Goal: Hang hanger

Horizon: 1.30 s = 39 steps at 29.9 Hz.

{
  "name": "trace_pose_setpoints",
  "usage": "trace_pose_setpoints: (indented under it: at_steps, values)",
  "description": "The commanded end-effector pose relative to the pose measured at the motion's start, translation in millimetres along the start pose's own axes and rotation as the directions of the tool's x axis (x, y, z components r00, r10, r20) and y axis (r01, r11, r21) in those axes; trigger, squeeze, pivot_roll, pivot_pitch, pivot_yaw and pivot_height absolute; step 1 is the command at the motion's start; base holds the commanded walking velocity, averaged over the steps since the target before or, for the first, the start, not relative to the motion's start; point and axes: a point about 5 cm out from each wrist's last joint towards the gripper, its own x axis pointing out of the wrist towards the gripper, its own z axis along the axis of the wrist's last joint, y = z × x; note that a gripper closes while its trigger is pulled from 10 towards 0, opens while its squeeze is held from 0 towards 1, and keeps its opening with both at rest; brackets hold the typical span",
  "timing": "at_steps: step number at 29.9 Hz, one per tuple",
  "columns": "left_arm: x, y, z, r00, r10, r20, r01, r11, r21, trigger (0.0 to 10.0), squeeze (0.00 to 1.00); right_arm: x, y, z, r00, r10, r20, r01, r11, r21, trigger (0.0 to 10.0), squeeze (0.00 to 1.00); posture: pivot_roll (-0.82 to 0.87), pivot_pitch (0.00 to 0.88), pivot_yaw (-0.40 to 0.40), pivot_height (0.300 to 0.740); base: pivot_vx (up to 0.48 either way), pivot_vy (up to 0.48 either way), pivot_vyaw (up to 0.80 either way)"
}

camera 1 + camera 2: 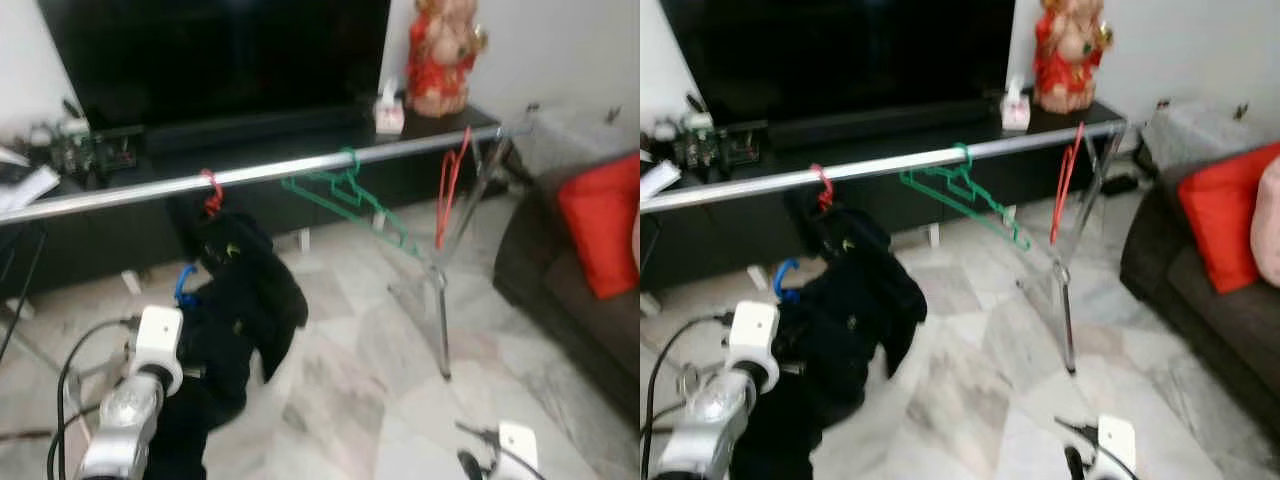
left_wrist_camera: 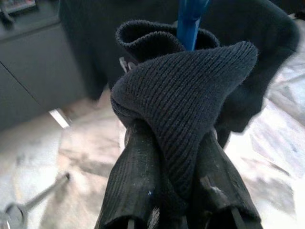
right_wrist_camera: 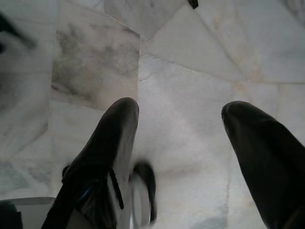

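Note:
A blue hanger (image 1: pixel 184 283) carries a black garment (image 1: pixel 245 310) low in front of the silver rail (image 1: pixel 270 172). My left gripper (image 2: pixel 174 129) is shut on the garment's knitted collar, and the hanger's blue hook (image 2: pixel 190 19) rises just beyond the fingertips. On the rail hang a red hanger (image 1: pixel 211 190) with another dark garment, an empty green hanger (image 1: pixel 345 195) and an empty red hanger (image 1: pixel 448 185). My right gripper (image 3: pixel 178 112) hangs open over the marble floor, holding nothing.
A black TV console (image 1: pixel 300 140) with a red statue (image 1: pixel 443 55) and a tissue box (image 1: pixel 389 115) stands behind the rail. The rack's leg (image 1: pixel 440 320) stands on the floor right of centre. A dark sofa with a red cushion (image 1: pixel 600 235) is at the right.

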Motion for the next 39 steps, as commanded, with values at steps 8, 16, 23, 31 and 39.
trace_pose_setpoints:
  at_steps: [8, 16, 23, 31, 39]
  values:
    - [0.1, 21.2, -5.9, 0.983, 0.174, -0.056, -0.168, 0.981, 0.092, 10.0, 0.0, -1.0, -8.0, 0.2, 1.0, -0.023, -0.004, 0.023, 1.0, 0.01, 10.0, 0.0, -0.04, 0.0, 0.01, 0.74, 0.117, 0.0, 0.0]
    - [-9.0, 47.8, -19.5, 0.908, 0.398, -0.13, -0.386, 0.916, 0.114, 10.0, 0.0, -0.9, -8.6, 1.2, 1.0, -0.028, -0.001, 0.028, 1.0, 0.012, 10.0, 0.0, -0.04, 0.002, 0.008, 0.74, 0.0, 0.0, 0.0]
    - [-10.4, 47.2, -20.1, 0.91, 0.401, -0.109, -0.395, 0.916, 0.075, 10.0, 0.0, -0.8, -8.8, 2.4, 1.0, -0.028, 0.0, 0.028, 1.0, 0.012, 10.0, 0.0, -0.04, 0.01, 0.004, 0.74, 0.0, 0.0, 0.0]
    - [-9.0, 44.5, -18.5, 0.908, 0.407, -0.098, -0.405, 0.913, 0.041, 10.0, 0.0, -0.6, -8.8, 4.6, 1.0, -0.025, 0.011, 0.025, 1.0, -0.014, 10.0, 0.0, -0.04, 0.016, 0.002, 0.74, 0.0, 0.0, 0.46]
    - [-7.1, 43.0, -16.5, 0.912, 0.4, -0.089, -0.399, 0.916, 0.028, 10.0, 0.0, -0.5, -8.3, 4.4, 1.0, -0.015, 0.003, 0.015, 1.0, -0.017, 10.0, 0.0, -0.04, 0.018, 0.002, 0.74, 0.0, 0.0, 0.8]
